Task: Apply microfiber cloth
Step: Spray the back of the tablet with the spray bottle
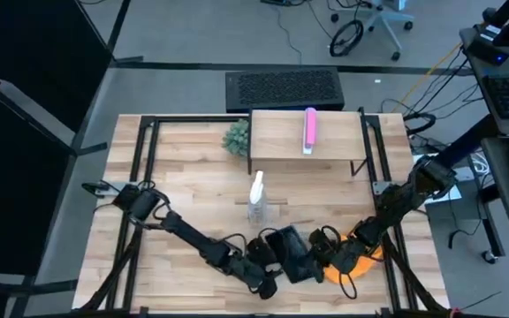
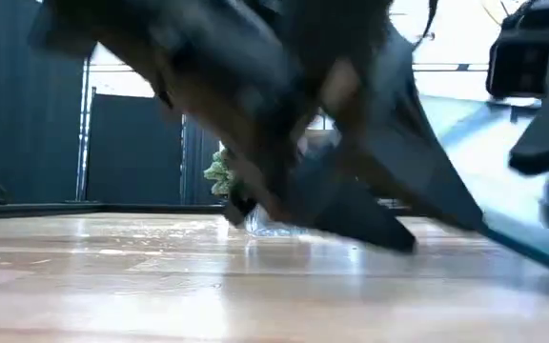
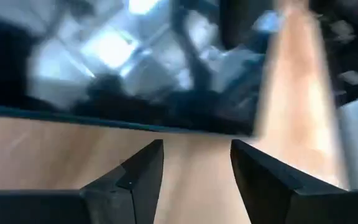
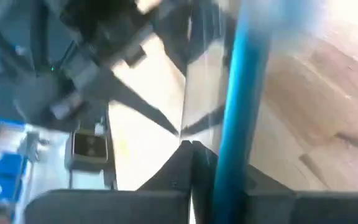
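Note:
The dark tablet (image 1: 290, 250) is at the table's near middle, tilted, with one side raised. My right gripper (image 1: 322, 259) is shut on its right edge. The orange microfiber cloth (image 1: 367, 256) lies on the table just right of the tablet, partly under my right arm. My left gripper (image 3: 194, 167) stands open at the tablet's near left side (image 1: 268, 279). The tablet's glossy screen (image 3: 135, 81) is just ahead of its fingertips, with nothing between them. My right gripper pinches the tablet's thin edge (image 4: 229, 155) between its two fingers, coming level from the table's right. The edge runs lengthwise between the fingers (image 4: 180, 167). The tablet sits tilted in the hold, its glass face (image 2: 475, 162) slanting up off the wood.
A clear spray bottle (image 1: 256, 200) stands on the table just beyond the tablet. A raised wooden shelf (image 1: 281, 141) at the back carries a pink bar (image 1: 309, 130), with a small green plant (image 1: 235, 137) at its left. Bare wood lies on the left half.

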Controlling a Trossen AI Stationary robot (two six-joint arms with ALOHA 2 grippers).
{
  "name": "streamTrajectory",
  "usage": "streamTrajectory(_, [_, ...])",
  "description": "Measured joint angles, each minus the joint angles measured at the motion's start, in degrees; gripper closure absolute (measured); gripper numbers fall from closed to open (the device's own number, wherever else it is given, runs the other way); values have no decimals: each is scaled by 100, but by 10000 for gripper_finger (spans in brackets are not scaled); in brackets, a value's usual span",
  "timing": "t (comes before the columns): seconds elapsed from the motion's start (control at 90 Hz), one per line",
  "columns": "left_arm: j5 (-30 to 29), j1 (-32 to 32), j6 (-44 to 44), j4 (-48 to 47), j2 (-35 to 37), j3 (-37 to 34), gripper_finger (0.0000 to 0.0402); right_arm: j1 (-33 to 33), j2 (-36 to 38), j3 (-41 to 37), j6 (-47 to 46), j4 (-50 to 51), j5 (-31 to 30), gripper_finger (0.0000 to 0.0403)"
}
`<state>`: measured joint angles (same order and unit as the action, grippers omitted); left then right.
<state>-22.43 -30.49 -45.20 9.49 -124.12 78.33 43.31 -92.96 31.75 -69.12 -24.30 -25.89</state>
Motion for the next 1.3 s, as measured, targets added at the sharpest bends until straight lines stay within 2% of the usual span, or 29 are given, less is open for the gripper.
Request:
streamTrajectory(0.156, [-212, -299, -101, -376, 587, 6, 229, 29, 476, 585, 1226, 1614, -6, 396])
streamTrajectory(0.256, [-733, -547, -223, -860, 1035, 7, 229, 100, 604, 1262, 2052, 3269, -309, 396])
streamTrajectory(0.389, [-1702, -873, -882, -1771, 1517, 15, 229, 264, 581, 2334, 3097, 5385, -1296, 396])
streamTrajectory(0.5, [-2306, -965, -1601, -2148, 1681, -5, 229, 418, 507, 2893, 3824, 6282, -2503, 396])
streamTrajectory(0.589, [-2394, -949, -1933, -2087, 1681, -3, 229, 450, 482, 3061, 4444, 6334, -3292, 397])
streamTrajectory(0.7, [-2443, -862, -2172, -1865, 1677, -3, 229, 444, 486, 3068, 5164, 6248, -3863, 397])
streamTrajectory(0.956, [-3108, -762, -2133, -709, 1932, 0, 229, 361, 486, 3066, 6161, 6256, -4570, 396])
streamTrajectory(1.133, [-3154, -678, -1594, 561, 1926, -1, 229, 273, 486, 3066, 6446, 6254, -4742, 396])
streamTrajectory(1.3, [-3354, -557, -1839, 647, 1926, 0, 229, 279, 493, 3066, 6859, 6218, -5119, 396])
